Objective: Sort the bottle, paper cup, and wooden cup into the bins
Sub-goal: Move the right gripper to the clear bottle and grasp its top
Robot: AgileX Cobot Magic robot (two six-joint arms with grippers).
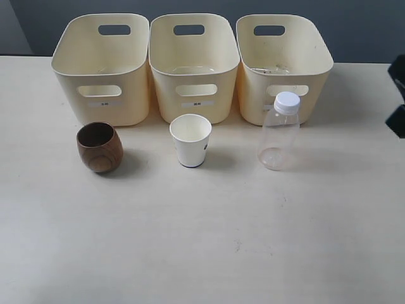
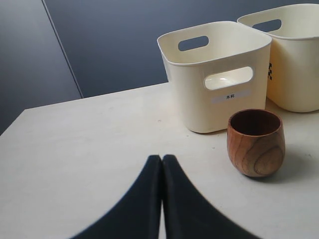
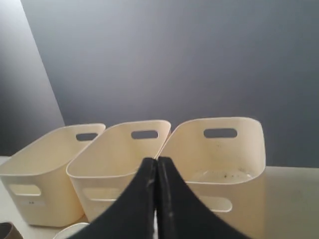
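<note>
Three cream bins stand in a row at the back: left bin [image 1: 101,69], middle bin [image 1: 194,63], right bin [image 1: 283,60]. In front of them stand the brown wooden cup [image 1: 99,147], the white paper cup [image 1: 190,140] and the clear bottle [image 1: 280,132] with its white cap, all upright. Neither gripper shows in the exterior view. My left gripper [image 2: 162,160] is shut and empty, short of the wooden cup [image 2: 255,142] and the left bin [image 2: 215,74]. My right gripper [image 3: 157,162] is shut and empty, raised and facing the bins [image 3: 214,149].
A dark wall runs behind the bins. Dark arm parts [image 1: 397,101] sit at the exterior view's right edge. The pale tabletop [image 1: 202,240] stretches in front of the three objects.
</note>
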